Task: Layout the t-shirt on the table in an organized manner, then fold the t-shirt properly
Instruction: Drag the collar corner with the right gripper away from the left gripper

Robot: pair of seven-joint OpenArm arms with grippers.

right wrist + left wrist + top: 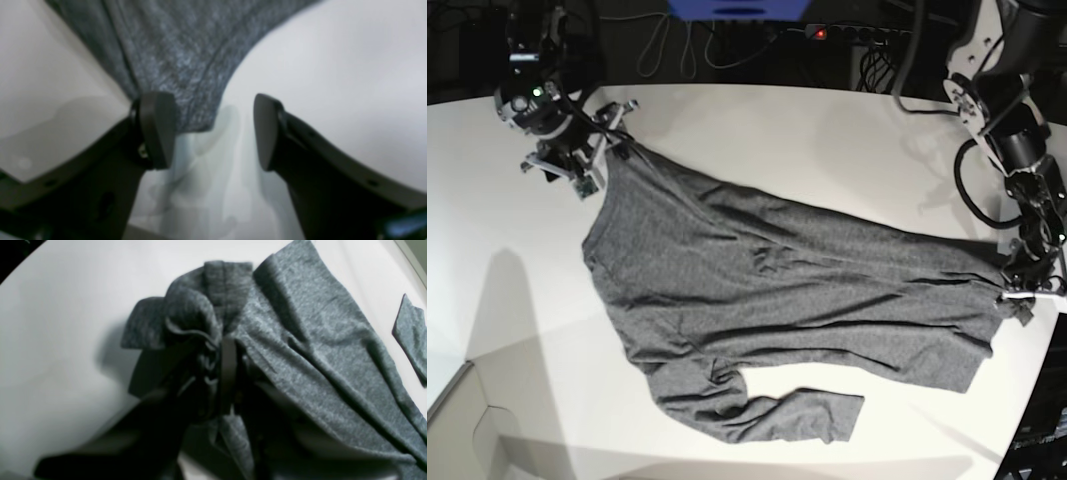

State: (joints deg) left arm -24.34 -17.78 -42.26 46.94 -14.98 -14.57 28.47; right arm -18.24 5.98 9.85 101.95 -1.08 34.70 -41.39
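Grey heather knit runs corner to corner across my white table (757,130): the t-shirt (777,290) lies with its long axis slanting from far left to near right. At far left my right gripper (213,130) stands spread, the cloth's edge just beside one pad and nothing pinched. At the right edge my left gripper (1019,300) is pressed together on a bunched fold of the shirt. A sleeve trails loose at the near side, closer to my left arm.
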